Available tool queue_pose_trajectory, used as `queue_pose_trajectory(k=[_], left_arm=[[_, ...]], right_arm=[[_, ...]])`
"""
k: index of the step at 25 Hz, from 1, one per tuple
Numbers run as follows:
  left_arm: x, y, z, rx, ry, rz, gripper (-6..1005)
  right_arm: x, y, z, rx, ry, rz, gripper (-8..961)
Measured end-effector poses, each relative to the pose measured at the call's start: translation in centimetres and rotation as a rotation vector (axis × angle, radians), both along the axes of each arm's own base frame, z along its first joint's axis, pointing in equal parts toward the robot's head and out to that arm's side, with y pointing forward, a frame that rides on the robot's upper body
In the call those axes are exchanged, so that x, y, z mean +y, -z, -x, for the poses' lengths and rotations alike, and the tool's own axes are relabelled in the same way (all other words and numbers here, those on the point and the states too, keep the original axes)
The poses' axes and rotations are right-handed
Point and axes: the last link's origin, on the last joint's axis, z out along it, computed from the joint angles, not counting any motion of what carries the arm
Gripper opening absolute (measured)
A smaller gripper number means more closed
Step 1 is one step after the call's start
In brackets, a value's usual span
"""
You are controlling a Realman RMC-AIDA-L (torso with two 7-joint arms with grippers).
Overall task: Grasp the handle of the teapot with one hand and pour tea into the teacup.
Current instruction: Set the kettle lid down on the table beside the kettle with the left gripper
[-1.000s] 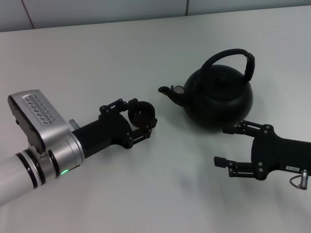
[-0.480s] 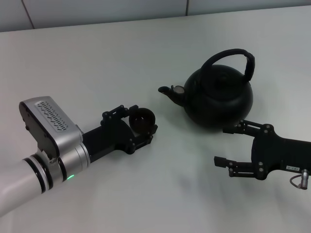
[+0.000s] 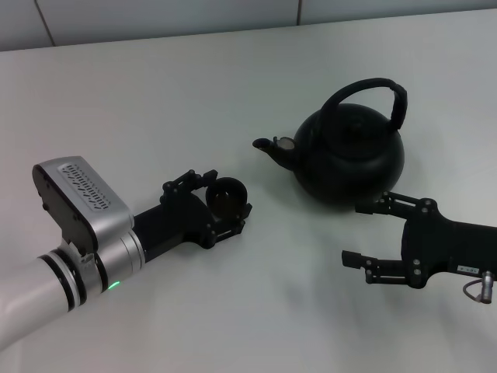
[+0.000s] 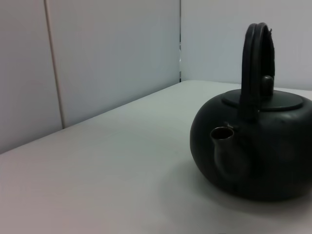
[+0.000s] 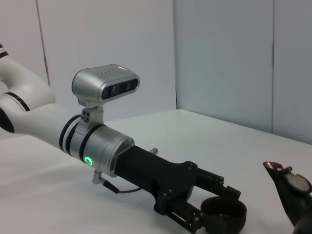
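Note:
The matte black teapot (image 3: 349, 159) stands on the white table, its spout (image 3: 268, 146) toward my left arm. Its arched handle (image 3: 394, 97) stands upright over the lid. In the left wrist view the teapot (image 4: 258, 156) fills the right side, with the handle (image 4: 253, 73) seen edge-on. My left gripper (image 3: 225, 202) is shut on the small dark teacup (image 3: 227, 193), holding it low over the table just short of the spout. The right wrist view shows the same teacup (image 5: 225, 210) between the left gripper's fingers (image 5: 195, 217). My right gripper (image 3: 354, 233) is open, beside the teapot's near side and apart from it.
The white table (image 3: 233, 85) runs back to a pale panelled wall (image 3: 155, 15). The left arm's silver wrist camera housing (image 3: 78, 198) rises above that arm. Bare tabletop lies between the two grippers.
The left arm has lowered the teacup a little. The teapot and the right arm have not moved.

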Motion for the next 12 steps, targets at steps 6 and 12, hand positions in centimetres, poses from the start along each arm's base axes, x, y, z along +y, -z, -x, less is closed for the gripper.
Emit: queue_pose_trajectory(k=[6, 12], left_arm=[[-0.2, 0.0, -0.1, -0.014, 0.001, -0.001, 772], [-0.6, -2.1, 0.4, -0.111, 0.025, -0.087, 796]], right_arm=[[0.0, -0.1, 0.0, 0.004, 0.001, -0.005, 825], [0.1, -0.2, 0.0, 0.005, 0.002, -0.011, 825]])
